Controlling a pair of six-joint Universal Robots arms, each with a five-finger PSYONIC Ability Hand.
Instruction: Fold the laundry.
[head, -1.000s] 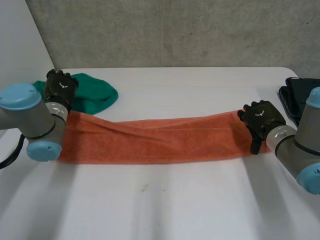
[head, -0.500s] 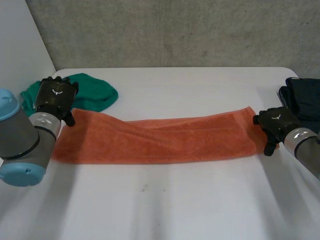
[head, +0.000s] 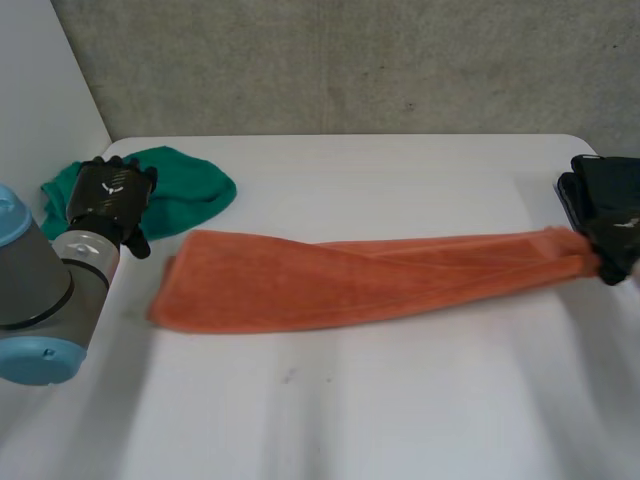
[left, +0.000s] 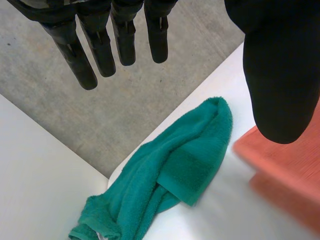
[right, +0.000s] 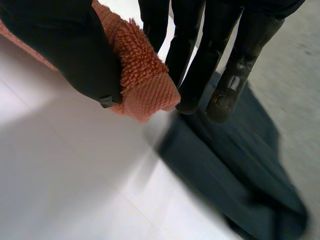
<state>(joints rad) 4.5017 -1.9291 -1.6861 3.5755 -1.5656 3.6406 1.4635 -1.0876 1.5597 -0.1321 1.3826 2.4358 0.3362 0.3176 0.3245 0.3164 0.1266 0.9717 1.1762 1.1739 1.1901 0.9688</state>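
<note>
You're looking at a white tabletop (head: 400, 400) against a grey concrete wall (head: 350, 65). The orange towel (head: 350, 280) lies stretched across it. The left hand (head: 110, 195) hangs straight-fingered and empty by the green towel (head: 190, 185). The right hand (right: 65, 45) pinches the orange towel's end beside a dark cloth (right: 240, 170).

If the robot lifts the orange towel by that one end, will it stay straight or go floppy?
Probably floppy: the orange towel lies in soft creases and bunches where the right hand pinches its end. Its fuzzy loops look grippy, so it likely won't slip out. Pushed, it would probably wrinkle.
</note>
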